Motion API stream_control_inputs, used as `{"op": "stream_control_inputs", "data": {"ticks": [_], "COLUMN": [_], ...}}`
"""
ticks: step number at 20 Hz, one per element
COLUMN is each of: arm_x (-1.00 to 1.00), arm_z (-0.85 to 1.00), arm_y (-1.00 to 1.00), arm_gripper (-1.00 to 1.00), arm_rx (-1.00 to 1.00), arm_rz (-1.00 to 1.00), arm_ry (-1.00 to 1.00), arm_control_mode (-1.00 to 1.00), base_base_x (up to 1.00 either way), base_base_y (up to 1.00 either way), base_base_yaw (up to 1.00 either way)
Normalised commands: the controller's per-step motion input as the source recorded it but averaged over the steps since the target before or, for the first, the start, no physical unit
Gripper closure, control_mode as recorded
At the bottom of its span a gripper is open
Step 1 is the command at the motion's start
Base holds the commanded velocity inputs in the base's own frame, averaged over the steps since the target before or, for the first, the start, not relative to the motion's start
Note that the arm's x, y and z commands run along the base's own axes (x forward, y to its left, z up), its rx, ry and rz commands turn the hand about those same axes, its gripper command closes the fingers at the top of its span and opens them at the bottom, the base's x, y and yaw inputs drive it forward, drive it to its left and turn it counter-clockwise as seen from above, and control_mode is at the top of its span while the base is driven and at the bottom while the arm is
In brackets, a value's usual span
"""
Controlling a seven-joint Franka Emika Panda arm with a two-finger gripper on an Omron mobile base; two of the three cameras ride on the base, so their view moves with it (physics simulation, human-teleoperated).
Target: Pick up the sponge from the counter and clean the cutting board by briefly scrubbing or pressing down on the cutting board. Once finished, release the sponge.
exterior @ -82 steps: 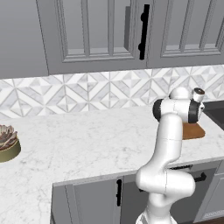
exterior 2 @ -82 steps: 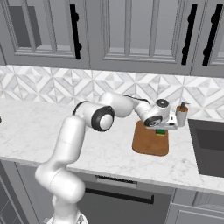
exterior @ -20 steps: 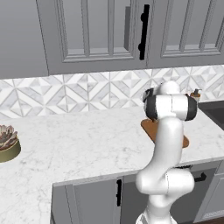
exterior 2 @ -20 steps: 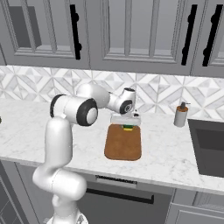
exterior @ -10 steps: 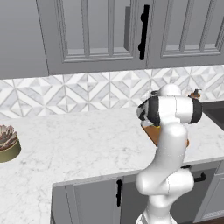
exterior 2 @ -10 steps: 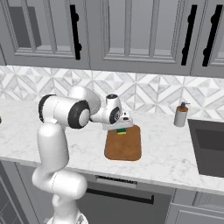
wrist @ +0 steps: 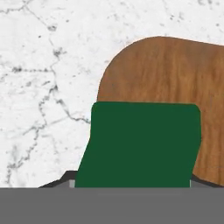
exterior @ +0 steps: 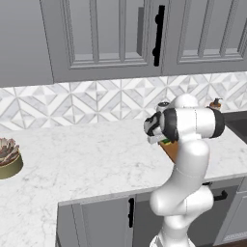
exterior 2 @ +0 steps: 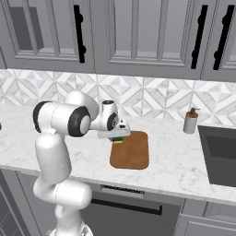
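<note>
Clamping the sponge (exterior 2: 118, 139), the pincer (exterior 2: 119, 135) hangs over the cutting board (exterior 2: 131, 151)'s far-left corner; board stretches rightward.

You have one sponge (exterior 2: 118, 139), one board (exterior 2: 131, 151), one soap bottle (exterior 2: 189, 121), one potted plant (exterior: 7, 157) and one sink (exterior 2: 220, 154).

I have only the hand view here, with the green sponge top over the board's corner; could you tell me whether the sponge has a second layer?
Observer: Yes. In the right base view the sponge shows a yellow layer under the green, held in the gripper.
Operator: Thank you. Which part of the cutting board is it at?
Observer: The far left corner of the cutting board.
Operator: Is anything else nearby?
Observer: A soap dispenser stands on the counter, to the board's right.
</note>
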Motion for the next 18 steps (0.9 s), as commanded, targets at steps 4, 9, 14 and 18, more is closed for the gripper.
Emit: {"op": "stream_control_inputs", "data": {"ticks": [4,9,14,18], "arm_x": [-1.0,-1.0,-1.0,-0.24], "arm_z": [-0.33,-0.46,-0.3,0.18], "arm_y": [-0.25,-0.56,-0.86,-0.82], "arm_gripper": [1.0,1.0,1.0,1.0], "arm_rx": [0.0,0.0,0.0,0.09], "arm_rz": [0.01,0.02,0.02,0.0], "arm_ry": [0.03,0.0,-0.07,-0.15], "arm_control_mode": [-1.0,-1.0,-1.0,-1.0], "base_base_x": [0.0,0.0,0.0,0.0], "base_base_y": [0.0,0.0,0.0,0.0], "base_base_yaw": [0.0,0.0,0.0,0.0]}}
